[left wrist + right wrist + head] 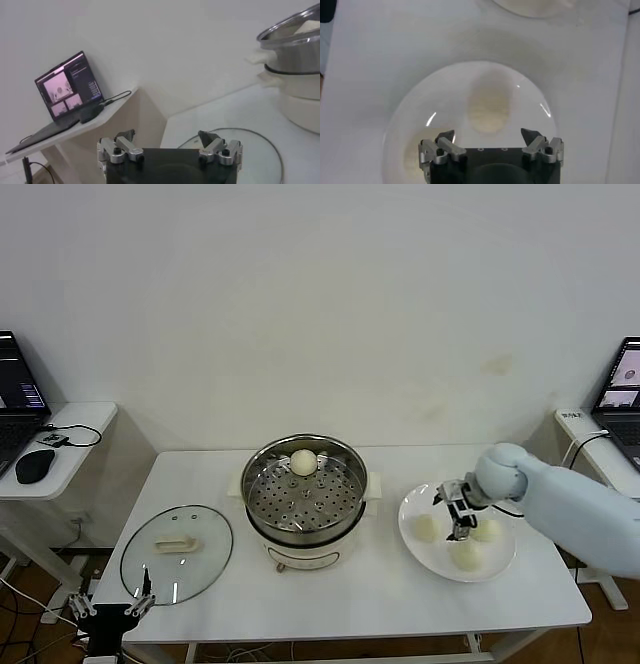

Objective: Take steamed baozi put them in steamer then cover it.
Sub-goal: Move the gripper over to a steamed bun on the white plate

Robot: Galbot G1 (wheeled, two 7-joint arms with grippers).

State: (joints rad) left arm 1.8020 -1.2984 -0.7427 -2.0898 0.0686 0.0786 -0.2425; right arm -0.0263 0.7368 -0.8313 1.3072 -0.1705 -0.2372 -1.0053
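Fingers of right gripper (pixel 461 519) spread wide, poised over white plate (pixel 412 539); three baozi (pixel 427 528) lie beneath and beside them, untouched. Fourth bun (pixel 303 462) sits in steamer (pixel 305 500). Left gripper (pixel 110 607) open, near glass lid (pixel 176 553).

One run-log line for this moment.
right gripper open above white plate | three cream-white buns there | one in steel steamer
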